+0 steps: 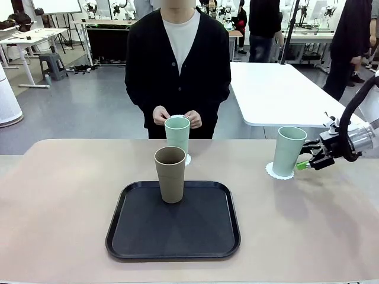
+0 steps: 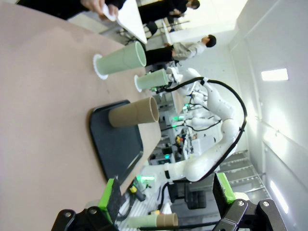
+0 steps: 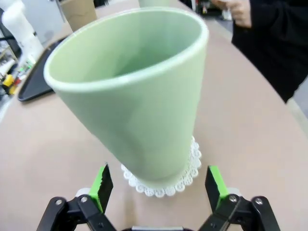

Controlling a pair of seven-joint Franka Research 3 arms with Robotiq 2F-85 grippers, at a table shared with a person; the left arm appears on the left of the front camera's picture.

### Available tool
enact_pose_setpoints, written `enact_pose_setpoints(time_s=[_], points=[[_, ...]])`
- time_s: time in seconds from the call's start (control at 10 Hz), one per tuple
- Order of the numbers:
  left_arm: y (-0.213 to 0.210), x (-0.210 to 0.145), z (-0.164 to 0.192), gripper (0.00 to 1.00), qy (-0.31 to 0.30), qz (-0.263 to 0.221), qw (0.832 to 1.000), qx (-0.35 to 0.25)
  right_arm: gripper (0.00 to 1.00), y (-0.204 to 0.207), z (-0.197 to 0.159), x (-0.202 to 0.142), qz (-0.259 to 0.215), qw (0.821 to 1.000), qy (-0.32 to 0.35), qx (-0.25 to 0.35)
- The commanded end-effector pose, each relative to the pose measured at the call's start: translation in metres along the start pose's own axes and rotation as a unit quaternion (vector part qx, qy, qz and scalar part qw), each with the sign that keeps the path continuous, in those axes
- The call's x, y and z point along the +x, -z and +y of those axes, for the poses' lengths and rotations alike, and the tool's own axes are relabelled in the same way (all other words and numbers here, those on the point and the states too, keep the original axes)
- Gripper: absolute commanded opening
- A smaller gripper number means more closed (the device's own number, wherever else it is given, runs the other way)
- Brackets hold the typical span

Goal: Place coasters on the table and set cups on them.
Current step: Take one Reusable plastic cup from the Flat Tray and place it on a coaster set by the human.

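You are seeing the right gripper point(image 1: 306, 162) hovering just at 3 o'clock of the outer mint cup point(image 1: 288, 151), its jaws standing wide apart and gripping nothing. In the right wrist view its green-padded fingers point(image 3: 102, 185) are flanking the cup's base without touching it. That cup is standing upright on the outer coaster point(image 1: 276, 172), which is lying on the table point(image 1: 59, 195) at about 2 o'clock of the black tray point(image 1: 127, 236). The tan cup point(image 1: 170, 174) is standing upright on the tray, toward its far edge. At 12 o'clock of it, just beyond the tray, the middle mint cup point(image 1: 177, 135) is sitting on the middle coaster point(image 1: 188, 159). The person's hands point(image 1: 161, 115) are holding the third coaster point(image 1: 176, 116) above the table's far edge, directly behind that cup. In the left wrist view the left gripper point(image 2: 167, 192) is hanging spread as well, with nothing between its pads, and is looking across the table at all three cups.
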State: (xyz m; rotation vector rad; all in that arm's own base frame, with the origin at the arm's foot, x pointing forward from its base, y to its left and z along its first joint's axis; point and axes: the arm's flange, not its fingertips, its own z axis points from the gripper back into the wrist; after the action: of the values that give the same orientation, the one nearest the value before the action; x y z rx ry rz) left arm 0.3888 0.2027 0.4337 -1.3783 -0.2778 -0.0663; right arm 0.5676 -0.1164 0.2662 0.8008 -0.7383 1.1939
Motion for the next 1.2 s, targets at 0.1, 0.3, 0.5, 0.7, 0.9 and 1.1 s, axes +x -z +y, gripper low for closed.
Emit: enact_pose_setpoints(time_s=[0.1, 0.3, 0.5, 0.7, 0.9, 1.1], points=[[0.0, 0.0, -0.001, 1.0, 0.003, -0.007, 1.0, -0.001, 1.0, -0.036, 0.016, 0.016, 0.085, 0.995, 0.033, -0.032], [0.0, 0.0, -0.001, 1.0, 0.003, -0.007, 1.0, -0.001, 1.0, -0.079, 0.039, 0.04, 0.132, 0.988, 0.046, -0.06], [0.0, 0.0, -0.001, 1.0, 0.003, -0.007, 1.0, -0.001, 1.0, -0.117, 0.068, 0.075, 0.191, 0.971, 0.079, -0.119], [0.0, 0.0, -0.001, 1.0, 0.003, -0.007, 1.0, -0.001, 1.0, -0.138, 0.092, 0.104, 0.259, 0.935, 0.151, -0.19], [0.0, 0.0, -0.001, 1.0, 0.003, -0.007, 1.0, -0.001, 1.0, -0.147, 0.119, 0.137, 0.277, 0.911, 0.206, -0.224], [0.0, 0.0, -0.001, 1.0, 0.003, -0.007, 1.0, -0.001, 1.0, -0.142, 0.131, 0.158, 0.287, 0.896, 0.238, -0.241]])
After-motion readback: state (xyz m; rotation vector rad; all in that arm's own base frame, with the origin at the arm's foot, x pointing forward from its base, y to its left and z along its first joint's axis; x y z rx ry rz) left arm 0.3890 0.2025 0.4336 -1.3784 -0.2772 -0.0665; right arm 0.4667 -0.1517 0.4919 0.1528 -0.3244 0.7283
